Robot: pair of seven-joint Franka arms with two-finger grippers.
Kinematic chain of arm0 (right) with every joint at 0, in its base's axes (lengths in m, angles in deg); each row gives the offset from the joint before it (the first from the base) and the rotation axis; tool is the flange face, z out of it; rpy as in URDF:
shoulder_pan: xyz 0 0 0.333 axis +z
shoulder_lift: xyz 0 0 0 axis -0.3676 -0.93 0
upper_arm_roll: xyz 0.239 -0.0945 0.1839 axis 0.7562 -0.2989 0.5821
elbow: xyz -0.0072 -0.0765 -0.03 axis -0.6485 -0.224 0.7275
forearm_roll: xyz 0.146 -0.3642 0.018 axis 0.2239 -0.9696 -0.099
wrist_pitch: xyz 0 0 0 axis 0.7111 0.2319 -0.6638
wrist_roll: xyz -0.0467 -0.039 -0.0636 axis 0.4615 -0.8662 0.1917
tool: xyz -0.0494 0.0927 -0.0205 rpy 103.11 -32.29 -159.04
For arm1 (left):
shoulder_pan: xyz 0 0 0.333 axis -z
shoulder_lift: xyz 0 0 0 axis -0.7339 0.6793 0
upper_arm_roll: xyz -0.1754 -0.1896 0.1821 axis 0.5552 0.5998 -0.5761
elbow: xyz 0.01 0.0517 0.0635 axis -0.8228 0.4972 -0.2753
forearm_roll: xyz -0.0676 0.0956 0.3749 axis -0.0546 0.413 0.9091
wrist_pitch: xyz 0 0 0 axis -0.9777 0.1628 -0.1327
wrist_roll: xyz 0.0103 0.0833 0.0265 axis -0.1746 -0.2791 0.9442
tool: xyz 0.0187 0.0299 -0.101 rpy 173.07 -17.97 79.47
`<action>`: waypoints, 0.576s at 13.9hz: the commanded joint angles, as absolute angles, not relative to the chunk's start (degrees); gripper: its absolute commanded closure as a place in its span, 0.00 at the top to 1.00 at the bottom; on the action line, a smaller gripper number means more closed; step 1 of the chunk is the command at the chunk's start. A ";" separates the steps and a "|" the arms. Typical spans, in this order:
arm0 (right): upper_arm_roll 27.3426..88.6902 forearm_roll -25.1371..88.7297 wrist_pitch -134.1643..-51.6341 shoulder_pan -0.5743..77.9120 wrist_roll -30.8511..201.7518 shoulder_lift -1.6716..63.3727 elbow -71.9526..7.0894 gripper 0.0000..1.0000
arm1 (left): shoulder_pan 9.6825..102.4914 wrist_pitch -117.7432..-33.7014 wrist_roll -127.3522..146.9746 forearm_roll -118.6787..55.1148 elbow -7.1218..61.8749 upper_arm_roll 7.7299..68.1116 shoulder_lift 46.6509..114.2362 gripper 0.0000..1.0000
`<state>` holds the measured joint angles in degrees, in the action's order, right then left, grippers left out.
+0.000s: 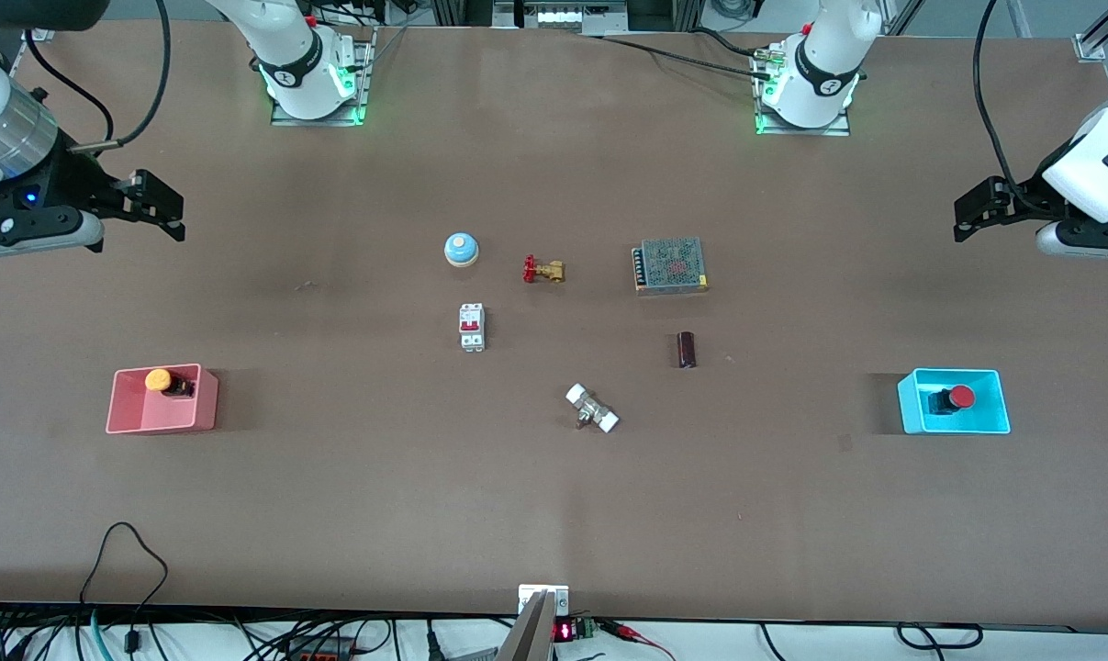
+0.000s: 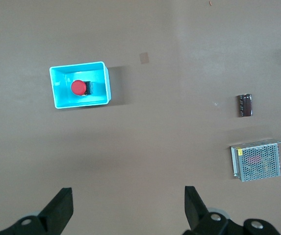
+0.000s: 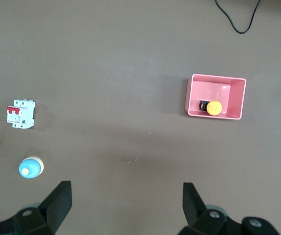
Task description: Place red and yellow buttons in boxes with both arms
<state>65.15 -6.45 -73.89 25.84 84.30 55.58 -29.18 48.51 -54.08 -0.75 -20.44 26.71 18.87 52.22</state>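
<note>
Red mushroom-cap push button on a short black body (image 1: 956,397) lies on its side inside the cyan-blue rectangular plastic bin (image 1: 994,424), toward the left arm's end of the brown desk (image 1: 333,514); wrist cam confirms, cap (image 2: 78,87) sits near the middle of the bin floor (image 2: 62,100). Orange-yellow mushroom-cap push button (image 1: 161,380) lies in the pink-red rectangular plastic bin (image 1: 140,418) toward the right arm's end, tucked into the corner farther from the front camera; same in the right wrist cam, button (image 3: 213,107) against the bin wall (image 3: 238,93). Left pincer (image 1: 967,220) is up in the air over bare desk at the left arm's end, jaws spread wide, nothing between the fingers (image 2: 62,208). Right pincer (image 1: 163,209) hangs over bare desk at the right arm's end, also wide open and empty, fingers (image 3: 59,200) apart. Both arms wait clear of the bins. Mid-desk clutter, all well apart from the bins: blue-and-white dome bell, small brass valve with red handle (image 1: 543,270), perforated metal power supply box (image 1: 670,265), white breaker switch with red lever (image 1: 472,326), dark maroon cylinder (image 1: 687,350), and a white-ended metal tee fitting (image 1: 592,408) nearest the front camera.
</note>
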 commanded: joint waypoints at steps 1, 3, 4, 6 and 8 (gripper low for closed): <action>65.05 -7.07 -70.27 26.14 82.88 53.70 -25.08 1.00 | 48.71 -52.60 -1.30 -20.50 25.40 18.89 52.36 1.00; 65.13 -7.59 -70.18 26.66 81.57 53.61 -25.08 1.00 | 48.71 -52.25 -1.30 -20.50 25.40 18.89 52.36 1.00; 65.22 -7.77 -70.18 26.84 81.65 53.61 -24.99 1.00 | 48.71 -52.08 -1.30 -20.50 25.31 18.89 52.36 1.00; 65.22 -7.34 -70.44 26.76 81.56 53.09 -24.99 1.00 | 48.71 -52.16 -1.21 -20.50 25.31 18.89 52.36 1.00; 65.22 -6.98 -70.44 26.67 81.47 53.00 -24.99 1.00 | 48.62 -51.90 -1.30 -20.59 25.40 18.89 52.36 1.00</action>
